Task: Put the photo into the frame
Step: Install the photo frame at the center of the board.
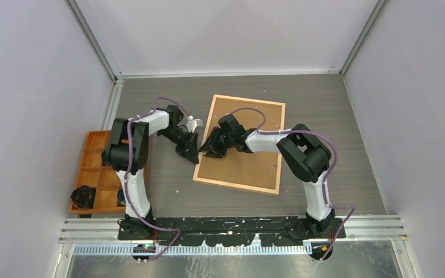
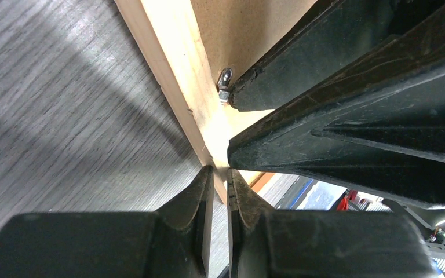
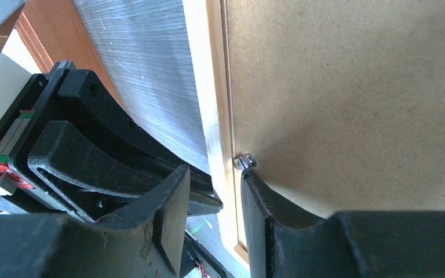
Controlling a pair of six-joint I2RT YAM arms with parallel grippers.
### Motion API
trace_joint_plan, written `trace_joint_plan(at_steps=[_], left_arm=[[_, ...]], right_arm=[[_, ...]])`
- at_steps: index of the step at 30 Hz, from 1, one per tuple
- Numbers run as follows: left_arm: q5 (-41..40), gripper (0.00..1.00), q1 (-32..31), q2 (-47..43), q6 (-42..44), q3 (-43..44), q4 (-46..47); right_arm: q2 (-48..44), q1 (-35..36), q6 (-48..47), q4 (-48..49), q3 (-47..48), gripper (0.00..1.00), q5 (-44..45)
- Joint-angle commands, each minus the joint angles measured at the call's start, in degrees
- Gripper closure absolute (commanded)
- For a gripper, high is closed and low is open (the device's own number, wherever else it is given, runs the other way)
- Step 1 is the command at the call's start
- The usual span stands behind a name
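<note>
The frame [image 1: 249,100] of light wood lies flat on the table with a brown backing board [image 1: 249,168] filling it. The photo is hidden. Both grippers meet at the frame's left rail [image 2: 174,52]. My left gripper [image 2: 221,174] has its jaws almost together, only a thin slit between them, tips at the rail's outer edge [image 1: 190,152]. My right gripper [image 3: 214,174] is open and straddles the rail [image 3: 214,87]: one finger rests on the board [image 3: 353,87] just below a small metal tab [image 3: 245,161], the other hangs outside over the table. The tab [image 2: 225,78] shows beside that finger.
An orange compartment tray [image 1: 95,168] stands at the table's left edge, with a black round object [image 1: 84,197] in its near corner. White walls close the table in on three sides. The arms' base rail runs along the near edge.
</note>
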Motion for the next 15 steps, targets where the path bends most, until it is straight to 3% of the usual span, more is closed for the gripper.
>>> trace_joint_plan(at_steps=[1,15], left_arm=[[-1.9,0.87,-0.4,-1.4,0.7,-1.1,2.2],[-2.2,0.87,-0.5,-1.8,1.4,-0.8,1.4]], right_arm=[[2.6,0.2,-1.1,1.0,3.2,0.57,2.6],[1.4,0.0,-1.3,0.9,3.7,0.58,2.1]])
